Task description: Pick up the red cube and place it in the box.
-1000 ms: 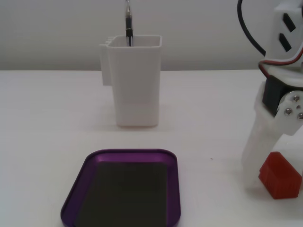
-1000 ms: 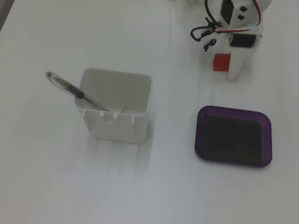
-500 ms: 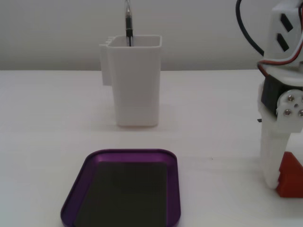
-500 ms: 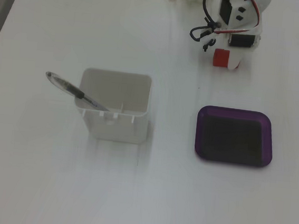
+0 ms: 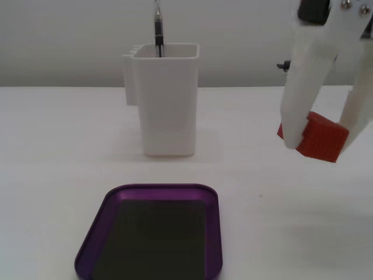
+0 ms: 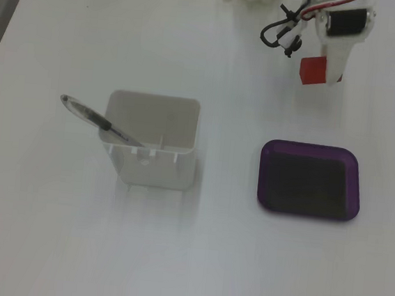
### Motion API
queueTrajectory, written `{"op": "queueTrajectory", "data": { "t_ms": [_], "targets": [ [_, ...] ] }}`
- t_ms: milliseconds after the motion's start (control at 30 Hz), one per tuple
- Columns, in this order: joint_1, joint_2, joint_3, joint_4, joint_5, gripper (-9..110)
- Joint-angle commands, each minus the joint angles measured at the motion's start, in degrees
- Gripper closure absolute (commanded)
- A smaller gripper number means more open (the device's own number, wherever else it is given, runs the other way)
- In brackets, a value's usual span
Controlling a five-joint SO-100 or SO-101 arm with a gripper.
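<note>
Between white fingers (image 5: 300, 111), red cube (image 5: 319, 137).

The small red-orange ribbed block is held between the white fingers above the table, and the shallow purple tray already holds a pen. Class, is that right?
Not quite. The block is held off the table, but the purple tray is empty in both fixed views. The pen stands in the tall white plastic container.
</note>
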Motion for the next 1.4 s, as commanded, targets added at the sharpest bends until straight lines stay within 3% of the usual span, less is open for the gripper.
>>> {"op": "queueTrajectory", "data": {
  "t_ms": [0,300,500,833,1367],
  "targets": [
    [-0.2,2.9,-2.9,-6.1,-3.3,102],
    [2.1,-4.1,-3.4,-23.2,-6.1,102],
    [2.1,-19.7,-14.7,-22.2,1.8,102],
    [6.2,-37.7,-35.1,-9.1,6.3,102],
    [6.8,-40.4,-35.8,-8.3,5.8,102]
  ]
}}
